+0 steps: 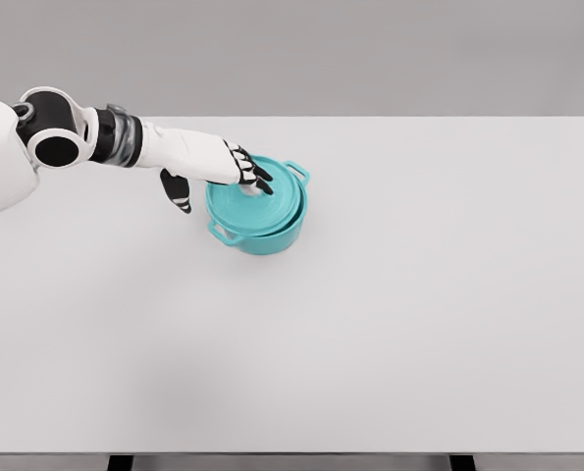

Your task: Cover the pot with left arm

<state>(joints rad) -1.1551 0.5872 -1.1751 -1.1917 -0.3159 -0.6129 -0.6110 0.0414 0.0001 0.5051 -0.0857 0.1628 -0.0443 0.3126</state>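
Looked not done yet, lid [257, 201] off-centre on the teal pot [262, 235] left of the table [419, 294] centre, left hand [223, 167] fingers curled at its knob, grip unclear, centring the lid and release remaining.

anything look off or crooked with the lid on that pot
Yes, the lid is shifted to the left, leaving a dark gap at the pot's right rim. The round teal lid sits on the teal two-handled pot, which stands upright on the white table. The left hand is at the lid's top.
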